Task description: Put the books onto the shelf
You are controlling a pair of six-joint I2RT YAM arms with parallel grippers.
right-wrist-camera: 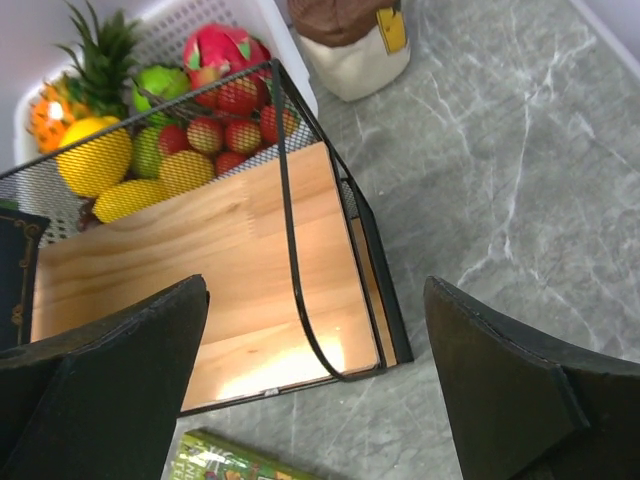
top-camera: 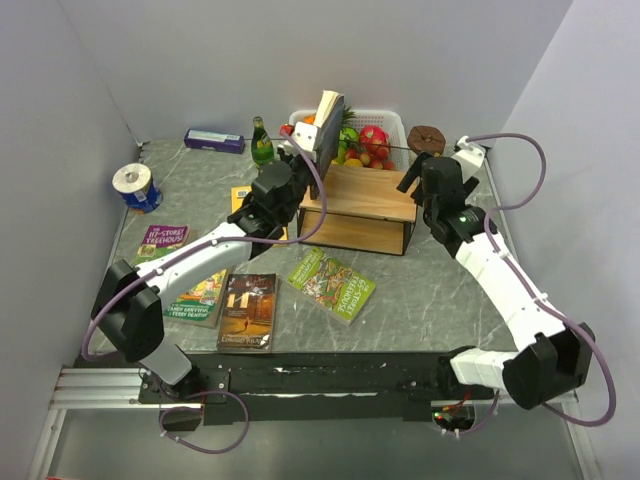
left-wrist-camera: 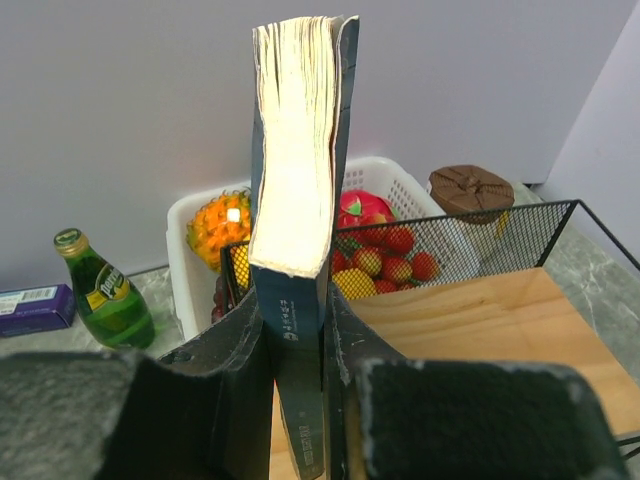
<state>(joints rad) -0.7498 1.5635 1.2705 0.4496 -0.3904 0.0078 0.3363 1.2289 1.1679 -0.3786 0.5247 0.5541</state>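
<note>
My left gripper (top-camera: 303, 160) is shut on a dark blue book (top-camera: 328, 122), held upright over the left end of the shelf (top-camera: 365, 200). In the left wrist view the book (left-wrist-camera: 298, 180) stands on edge between the fingers (left-wrist-camera: 230, 380), its lower end down by the wooden top board (left-wrist-camera: 480, 325). My right gripper (top-camera: 420, 178) hangs open above the shelf's right end (right-wrist-camera: 220, 250), with nothing between its fingers (right-wrist-camera: 110, 380). A green cartoon book (top-camera: 332, 284), a dark brown one (top-camera: 248, 311) and a purple cartoon one (top-camera: 165, 242) lie flat on the table.
A white fruit basket (top-camera: 392, 120) stands right behind the shelf. A green bottle (top-camera: 261, 143) and a purple box (top-camera: 214, 140) are at the back left, a tape roll (top-camera: 134, 185) at far left. A brown-lidded jar (top-camera: 427, 138) sits at the back right.
</note>
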